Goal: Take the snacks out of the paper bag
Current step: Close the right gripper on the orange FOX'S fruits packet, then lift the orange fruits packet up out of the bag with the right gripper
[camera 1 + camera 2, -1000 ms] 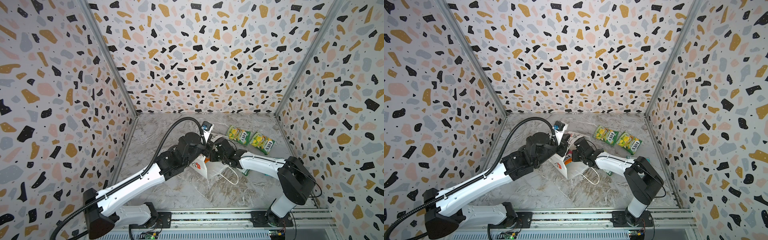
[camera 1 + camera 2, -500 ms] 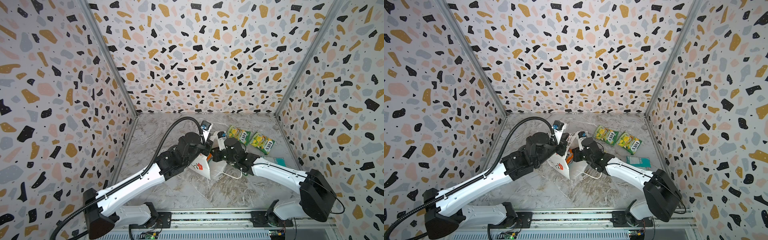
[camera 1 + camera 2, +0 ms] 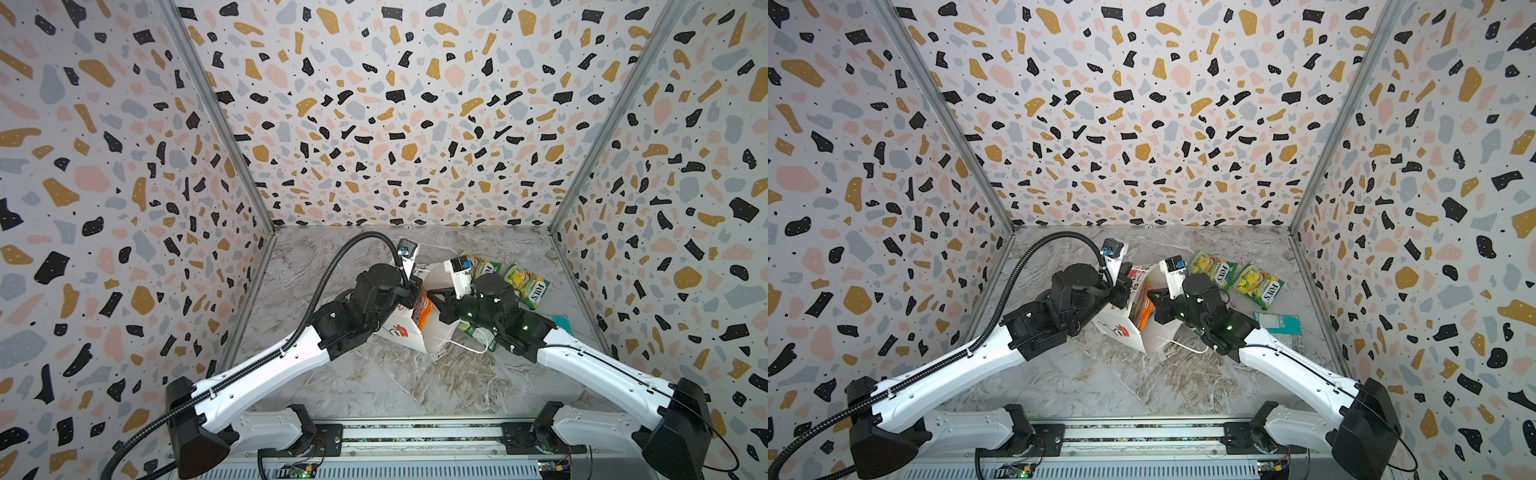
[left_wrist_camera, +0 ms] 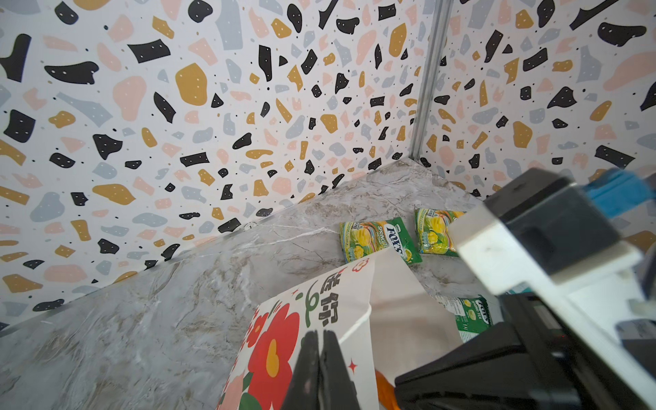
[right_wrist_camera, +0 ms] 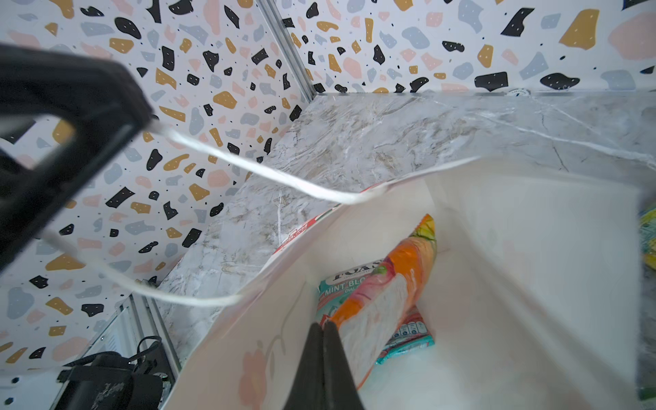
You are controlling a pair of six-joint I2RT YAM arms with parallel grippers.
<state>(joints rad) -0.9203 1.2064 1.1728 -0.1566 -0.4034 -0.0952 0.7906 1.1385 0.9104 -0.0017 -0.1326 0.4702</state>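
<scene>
Swinging outward, the right arm has uncovered a teal pouch (image 3: 1277, 326) lying on the desk (image 3: 1100, 374). The right tool (image 5: 324, 328) stays closed on the orange pouch (image 5: 408, 266), at its edge, inside the bag (image 3: 405, 334). The left tool (image 4: 319, 340) is closed on the handle (image 5: 248, 167). Judgement: extraction under way; a mint pouch (image 5: 340, 287) remains inside.

Over the last second the right arm (image 3: 602, 370) swung its elbow (image 3: 681, 419) outward, from the right side of the table (image 3: 374, 382) to the front right corner, so the arm lay stretched out long and low. That uncovered a teal pouch (image 3: 1277, 326) by the right wall (image 3: 665, 249), hidden a second earlier. The right wrist camera (image 3: 459, 266) shifted rightward, looking into the paper bag (image 3: 405, 336). In a top view it came to overlap the nearer green-yellow pouch (image 3: 484, 268).
</scene>
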